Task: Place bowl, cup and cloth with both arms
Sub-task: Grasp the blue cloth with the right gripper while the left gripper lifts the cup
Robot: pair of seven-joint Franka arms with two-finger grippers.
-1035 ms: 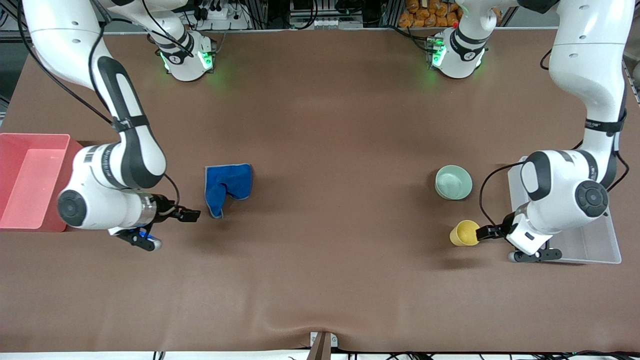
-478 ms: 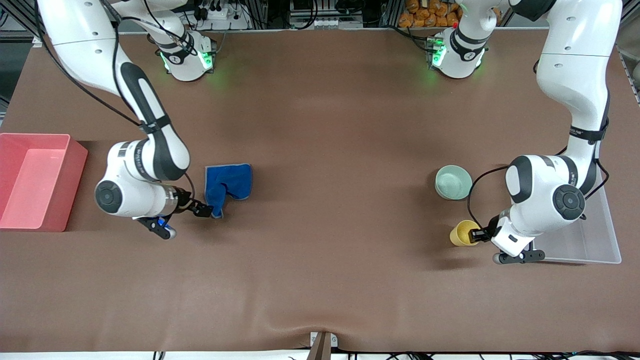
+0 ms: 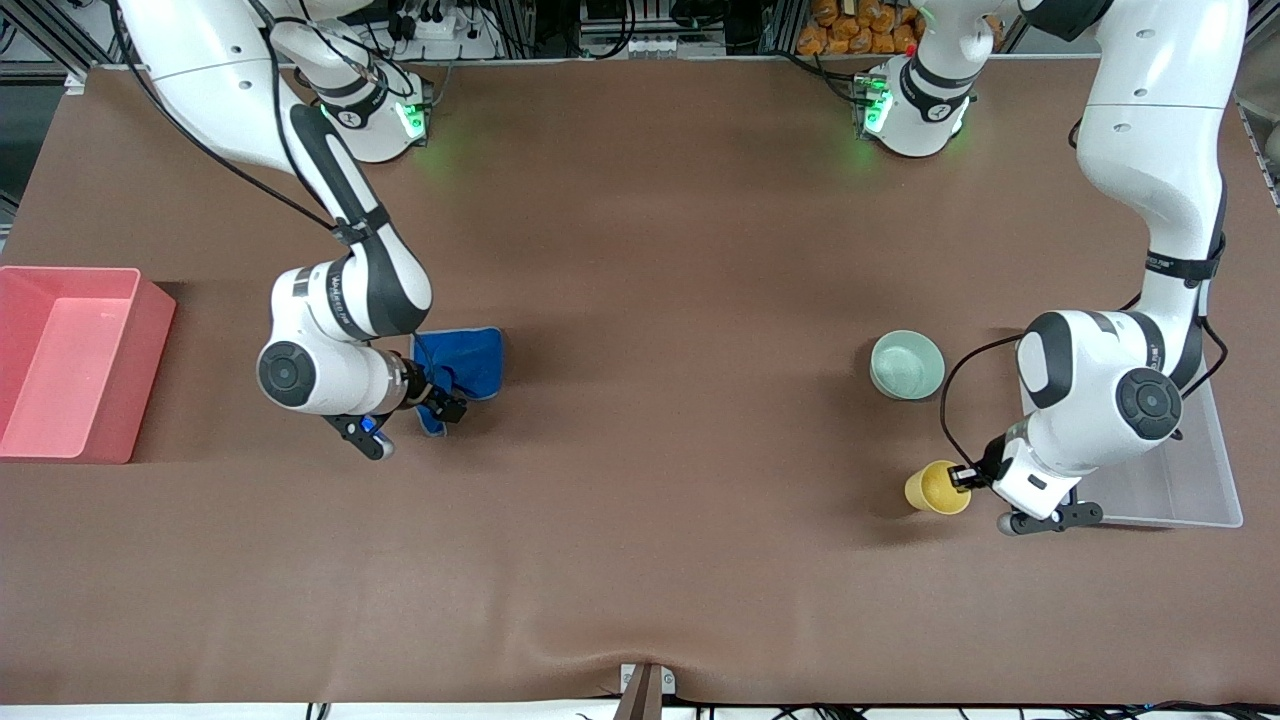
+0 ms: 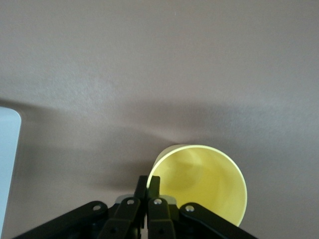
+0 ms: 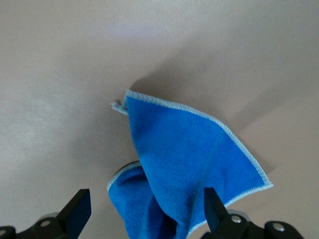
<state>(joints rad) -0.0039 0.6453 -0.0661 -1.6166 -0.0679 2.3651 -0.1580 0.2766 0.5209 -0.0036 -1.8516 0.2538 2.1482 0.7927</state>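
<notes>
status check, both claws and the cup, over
Left claw shut on yellow cup rim. Right claw open, straddling blue cloth. Mint-green bowl untouched. Nothing in the way.

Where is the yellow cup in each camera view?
Front view: cup sits nearer the camera than the bowl, toward the left arm's end, its rim pinched by the left gripper.
Left wrist view: cup fills the lower middle.
Right wrist view: not in it.
Shared landmark: the shut left gripper on the rim.

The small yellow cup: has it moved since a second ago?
Yes. The small yellow cup, pinched by the left gripper, has shifted farther from the pale mint-green bowl, toward the front camera.
</notes>
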